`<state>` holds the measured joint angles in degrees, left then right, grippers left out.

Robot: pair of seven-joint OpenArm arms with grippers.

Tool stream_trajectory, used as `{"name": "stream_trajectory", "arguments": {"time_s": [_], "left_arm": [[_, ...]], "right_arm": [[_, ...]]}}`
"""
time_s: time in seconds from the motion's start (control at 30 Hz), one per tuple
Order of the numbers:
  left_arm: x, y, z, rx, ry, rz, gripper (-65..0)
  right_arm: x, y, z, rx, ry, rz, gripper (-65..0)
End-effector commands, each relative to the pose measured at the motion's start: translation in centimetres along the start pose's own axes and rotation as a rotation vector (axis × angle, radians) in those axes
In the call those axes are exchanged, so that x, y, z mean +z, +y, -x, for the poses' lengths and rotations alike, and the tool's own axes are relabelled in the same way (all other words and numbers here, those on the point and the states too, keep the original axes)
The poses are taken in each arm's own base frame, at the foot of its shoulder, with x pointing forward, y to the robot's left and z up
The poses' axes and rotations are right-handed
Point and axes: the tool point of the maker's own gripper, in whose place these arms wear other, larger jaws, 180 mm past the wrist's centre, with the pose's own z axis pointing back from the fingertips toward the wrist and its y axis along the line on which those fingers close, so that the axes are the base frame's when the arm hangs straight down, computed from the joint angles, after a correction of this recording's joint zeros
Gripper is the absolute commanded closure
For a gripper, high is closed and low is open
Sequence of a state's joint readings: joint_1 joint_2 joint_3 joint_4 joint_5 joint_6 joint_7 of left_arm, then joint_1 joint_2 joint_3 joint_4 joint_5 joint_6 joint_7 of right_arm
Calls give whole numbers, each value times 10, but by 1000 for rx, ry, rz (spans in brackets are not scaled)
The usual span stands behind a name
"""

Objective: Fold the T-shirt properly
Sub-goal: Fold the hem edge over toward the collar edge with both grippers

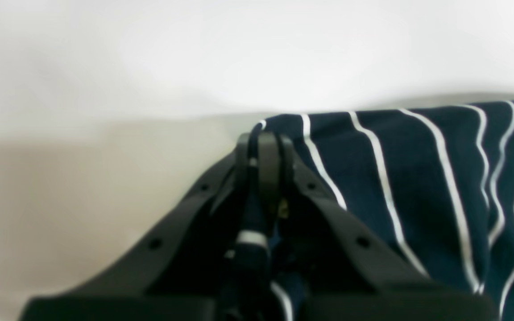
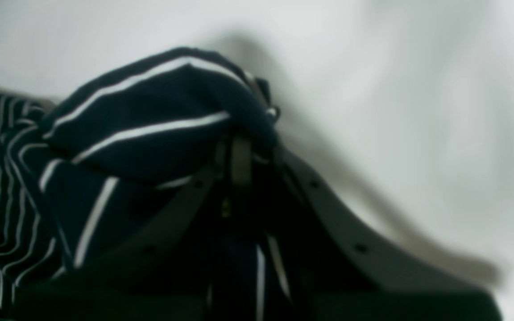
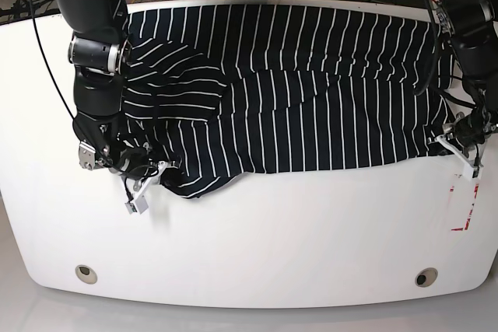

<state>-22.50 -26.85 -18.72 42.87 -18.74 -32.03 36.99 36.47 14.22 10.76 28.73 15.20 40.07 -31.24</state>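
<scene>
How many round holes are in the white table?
2. One hole sits near the front edge on the base view's left, the other hole near the front edge on its right. The shirt may hide more.

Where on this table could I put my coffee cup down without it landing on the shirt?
The widest bare patch is the white table in front of the T-shirt, between its near hem and the table's front edge. A narrow strip lies beyond the right gripper at the side edge. The back half is crowded with cloth and arms.
</scene>
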Motion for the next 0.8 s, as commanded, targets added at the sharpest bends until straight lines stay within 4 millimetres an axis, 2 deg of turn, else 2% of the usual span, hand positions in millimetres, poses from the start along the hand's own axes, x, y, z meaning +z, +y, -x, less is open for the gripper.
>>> {"name": "stream_trajectory", "arguments": {"time_s": [0.0, 0.23, 0.4, 0.53, 0.6, 0.77], "left_arm": [[15, -3, -54, -66, -116, -5, 0], [37, -17, -97, -174, -225, -14, 0], [51, -26, -113, -236, -227, -25, 0], [64, -37, -129, -294, -274, -28, 0], [66, -43, -131, -328, -280, -9, 0], [66, -52, -128, -386, -273, 33, 0]], "right_arm": [[11, -3, -39, 32, -74, 12, 0], [34, -4, -73, 146, -87, 55, 0], [53, 1, -95, 235, -86, 93, 0], [69, 5, -103, 311, -82, 132, 0], [77, 9, -110, 347, -85, 151, 0], [102, 8, -109, 431, -55, 223, 0]]}}
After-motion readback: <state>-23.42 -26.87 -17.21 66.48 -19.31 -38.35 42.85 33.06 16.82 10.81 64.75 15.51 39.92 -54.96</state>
